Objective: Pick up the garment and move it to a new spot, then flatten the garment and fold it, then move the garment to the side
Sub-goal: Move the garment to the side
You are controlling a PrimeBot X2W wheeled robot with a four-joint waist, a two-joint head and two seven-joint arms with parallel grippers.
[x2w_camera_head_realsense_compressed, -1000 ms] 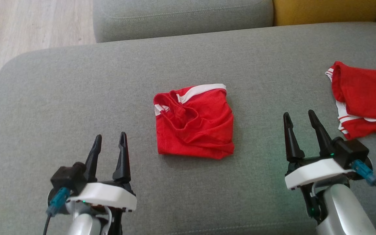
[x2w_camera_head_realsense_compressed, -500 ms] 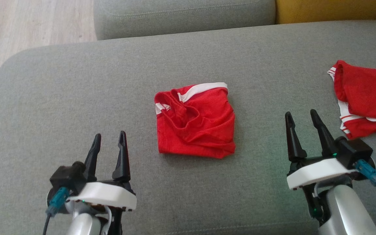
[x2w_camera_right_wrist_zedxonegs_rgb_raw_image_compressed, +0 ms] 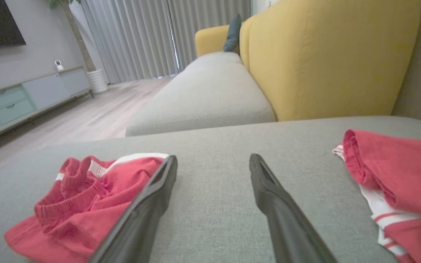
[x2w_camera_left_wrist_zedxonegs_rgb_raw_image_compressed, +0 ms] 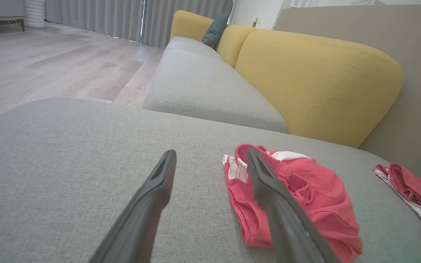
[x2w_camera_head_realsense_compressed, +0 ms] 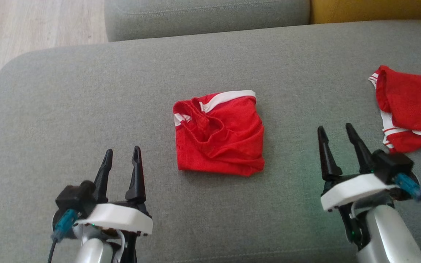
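One red garment [x2w_camera_head_realsense_compressed: 219, 135], white-trimmed, lies folded into a rumpled square at the middle of the cushion [x2w_camera_head_realsense_compressed: 86, 91]; left hand [x2w_camera_head_realsense_compressed: 122, 150] and right hand [x2w_camera_head_realsense_compressed: 334, 127] hover near its front edge, fingers apart

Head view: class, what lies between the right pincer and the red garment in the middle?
Nothing but bare grey cushion lies between the right pincer and the garment; the head view shows this stretch plainly.

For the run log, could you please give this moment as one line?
left gripper: open, empty | right gripper: open, empty | crumpled red fabric garment with white trim: centre of grey fabric cushion, untouched
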